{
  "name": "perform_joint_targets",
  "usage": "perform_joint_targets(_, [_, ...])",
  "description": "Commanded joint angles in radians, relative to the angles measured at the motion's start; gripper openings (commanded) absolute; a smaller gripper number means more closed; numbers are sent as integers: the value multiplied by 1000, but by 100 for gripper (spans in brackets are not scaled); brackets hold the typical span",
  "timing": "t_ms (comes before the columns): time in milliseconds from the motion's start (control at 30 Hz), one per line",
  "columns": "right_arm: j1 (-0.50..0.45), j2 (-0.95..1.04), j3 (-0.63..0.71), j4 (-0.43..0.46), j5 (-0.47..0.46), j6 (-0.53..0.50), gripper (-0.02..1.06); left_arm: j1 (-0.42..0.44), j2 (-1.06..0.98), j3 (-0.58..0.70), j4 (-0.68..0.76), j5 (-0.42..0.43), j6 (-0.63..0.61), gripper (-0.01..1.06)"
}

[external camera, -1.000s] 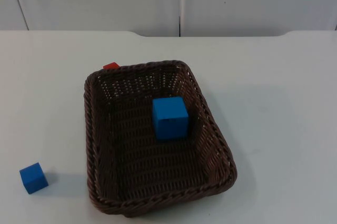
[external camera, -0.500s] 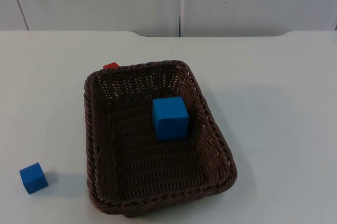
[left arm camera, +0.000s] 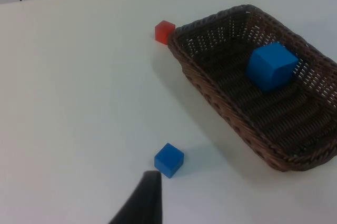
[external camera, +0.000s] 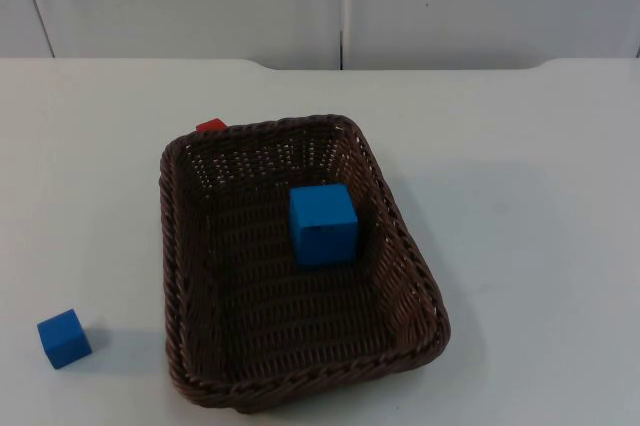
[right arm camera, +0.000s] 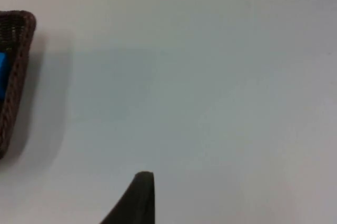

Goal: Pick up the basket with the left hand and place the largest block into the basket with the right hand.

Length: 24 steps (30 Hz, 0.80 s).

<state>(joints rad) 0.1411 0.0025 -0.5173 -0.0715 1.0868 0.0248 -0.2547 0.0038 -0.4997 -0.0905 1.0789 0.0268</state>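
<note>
basket (external camera: 300, 386) rests mid-counter, unheld | large blue block (external camera: 323, 223) already inside, toward its far right wall | small blue block (external camera: 64, 337) near front-left edge | red block (external camera: 211, 125) behind basket | left hand (left arm camera: 139, 203), right hand (right arm camera: 134, 200) wait aloft; finger spread: cannot tell

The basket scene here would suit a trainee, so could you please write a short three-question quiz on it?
1. True or false: the large blue block lies inside the brown wicker basket.
2. Which block stands beside the basket's far corner? A. the red block B. a green block C. a yellow block
3. Fill in: the small blue block stands on the white ____, apart from the basket.

Key: 1. true. 2. A. 3. table.
</note>
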Motion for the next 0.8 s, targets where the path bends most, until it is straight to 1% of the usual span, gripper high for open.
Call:
perform_joint_targets(0, [-44,-2,3,4,-9,-6,105,1,-4,5,2,-6,-5,105])
perform_joint_targets(100, [-92,-2,3,4,-9,-6,105,1,-4,5,2,-6,-5,105])
perform_joint_targets(200, [-106,-2,3,4,-9,-6,105,1,-4,5,2,-6,-5,105])
perform_joint_targets(567, [-108,-2,3,4,-9,-6,105,1,-4,5,2,-6,-5,105])
perform_joint_targets(667, [-108,-2,3,4,-9,-6,105,24,-4,5,4,-6,-5,105])
perform_joint_targets(767, [-108,-2,3,4,-9,-6,105,76,-4,5,4,-6,-5,105])
